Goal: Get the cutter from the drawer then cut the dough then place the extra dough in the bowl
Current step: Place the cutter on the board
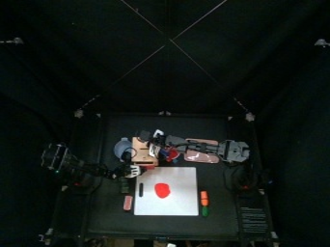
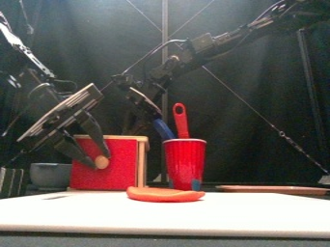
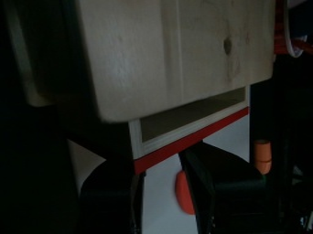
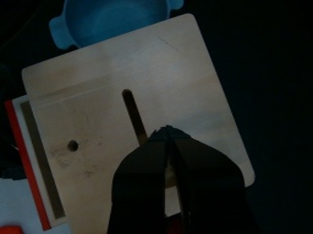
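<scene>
We bring our left arm (image 1: 93, 171) in from the left and hold it low, with the left gripper (image 2: 85, 152) tilted down and forward. Our right arm (image 2: 219, 41) slants down from the upper right past the middle. Its right gripper (image 4: 167, 137) points downward, its 2 jaws pressed together.

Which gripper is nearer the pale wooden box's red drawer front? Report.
Left. The left gripper hangs just before the red drawer front; the right gripper is over the pale wooden box's top.
</scene>
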Controlling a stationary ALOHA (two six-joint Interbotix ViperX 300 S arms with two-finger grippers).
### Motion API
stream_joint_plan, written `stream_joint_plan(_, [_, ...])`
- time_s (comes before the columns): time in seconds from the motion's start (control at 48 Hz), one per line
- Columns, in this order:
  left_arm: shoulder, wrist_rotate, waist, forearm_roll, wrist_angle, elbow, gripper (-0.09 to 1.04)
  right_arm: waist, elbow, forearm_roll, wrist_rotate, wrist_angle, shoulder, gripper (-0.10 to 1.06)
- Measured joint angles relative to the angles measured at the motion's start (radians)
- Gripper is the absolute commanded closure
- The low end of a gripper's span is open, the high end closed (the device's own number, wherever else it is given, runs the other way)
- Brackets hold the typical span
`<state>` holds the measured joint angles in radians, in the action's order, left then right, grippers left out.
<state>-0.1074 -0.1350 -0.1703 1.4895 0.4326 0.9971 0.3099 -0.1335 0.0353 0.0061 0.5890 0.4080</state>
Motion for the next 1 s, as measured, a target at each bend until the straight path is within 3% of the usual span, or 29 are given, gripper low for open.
stream_joint_plan(0.5, [0.008,0.000,-0.135,0.109,0.080,-0.014,0.34,0.000,0.000,-0.002,0.002,-0.002,0.000,0.95])
stream_joint_plan(1.0, [0.049,-0.002,-0.176,0.135,0.092,-0.052,0.34,0.000,0.000,-0.009,0.002,-0.002,0.003,0.95])
